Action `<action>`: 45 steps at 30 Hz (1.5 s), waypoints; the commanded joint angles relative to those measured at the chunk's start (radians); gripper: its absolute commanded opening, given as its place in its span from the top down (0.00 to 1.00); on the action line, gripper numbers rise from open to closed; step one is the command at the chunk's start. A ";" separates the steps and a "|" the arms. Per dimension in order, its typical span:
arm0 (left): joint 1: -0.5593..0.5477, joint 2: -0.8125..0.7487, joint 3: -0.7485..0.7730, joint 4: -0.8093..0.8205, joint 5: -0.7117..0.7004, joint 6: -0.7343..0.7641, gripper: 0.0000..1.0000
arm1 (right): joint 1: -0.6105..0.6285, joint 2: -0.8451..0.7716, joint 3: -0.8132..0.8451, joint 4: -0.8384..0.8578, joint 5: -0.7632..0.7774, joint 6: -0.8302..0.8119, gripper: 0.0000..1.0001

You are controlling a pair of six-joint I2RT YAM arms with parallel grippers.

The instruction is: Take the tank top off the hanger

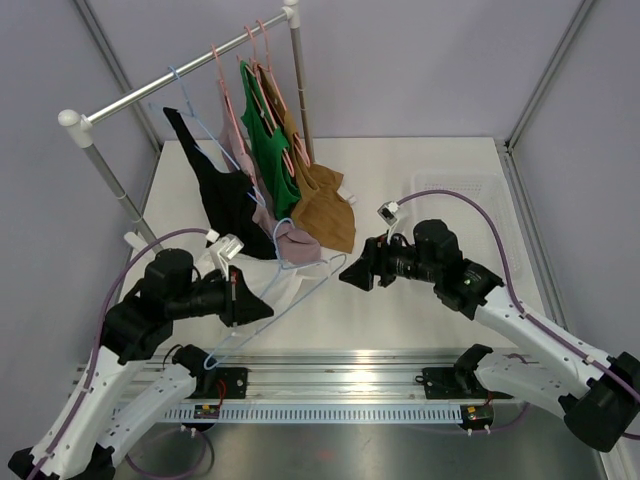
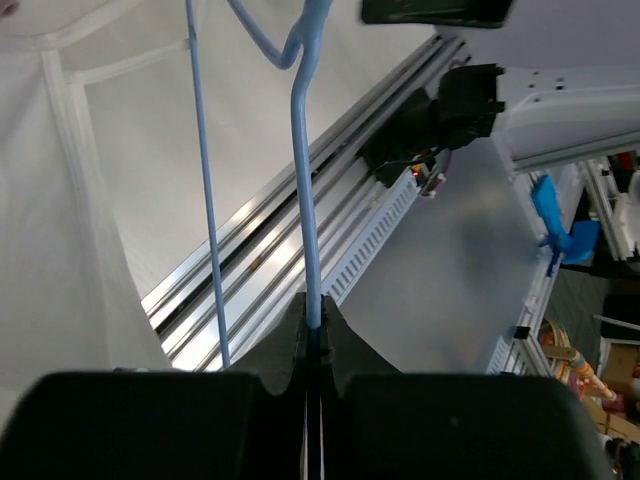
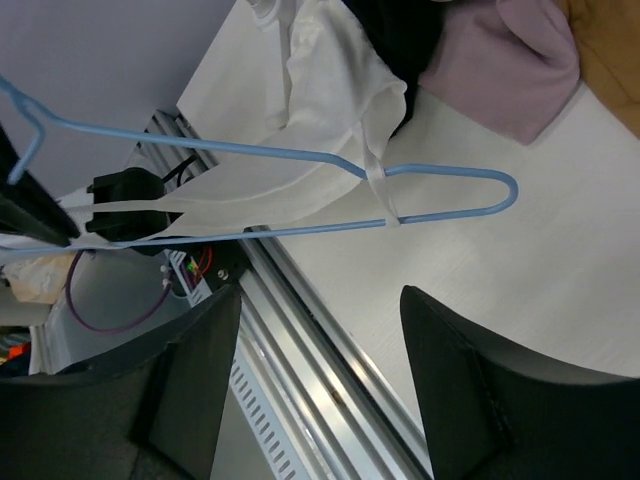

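My left gripper point(image 1: 262, 310) is shut on the wire of a light blue hanger point(image 1: 318, 285), seen clamped between the jaws in the left wrist view point(image 2: 313, 318). A white tank top point(image 1: 283, 283) hangs on that hanger above the table. In the right wrist view the hanger point(image 3: 440, 175) runs across the top, with the tank top point(image 3: 330, 110) draped over it and one strap point(image 3: 380, 190) looped round the lower wire. My right gripper point(image 1: 345, 277) is open and empty just right of the hanger's end, and its jaws point(image 3: 320, 350) sit below the wire.
A metal clothes rack point(image 1: 180, 75) at the back left holds several hangers with black point(image 1: 225, 195), pink point(image 1: 295, 245), green point(image 1: 272, 150) and brown point(image 1: 325, 205) garments. A white basket point(image 1: 480, 200) sits at the right. A metal rail point(image 1: 340, 385) runs along the near edge.
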 commanded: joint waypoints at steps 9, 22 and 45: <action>-0.065 0.066 -0.025 0.391 0.173 -0.128 1.00 | 0.046 0.044 -0.056 0.245 0.262 -0.028 0.43; -0.096 0.082 -0.046 0.421 0.124 -0.146 1.00 | 0.047 0.098 -0.045 0.264 0.340 -0.074 1.00; -0.098 0.148 0.210 0.601 0.215 -0.134 1.00 | -0.163 -0.031 0.485 -0.442 0.997 -0.089 1.00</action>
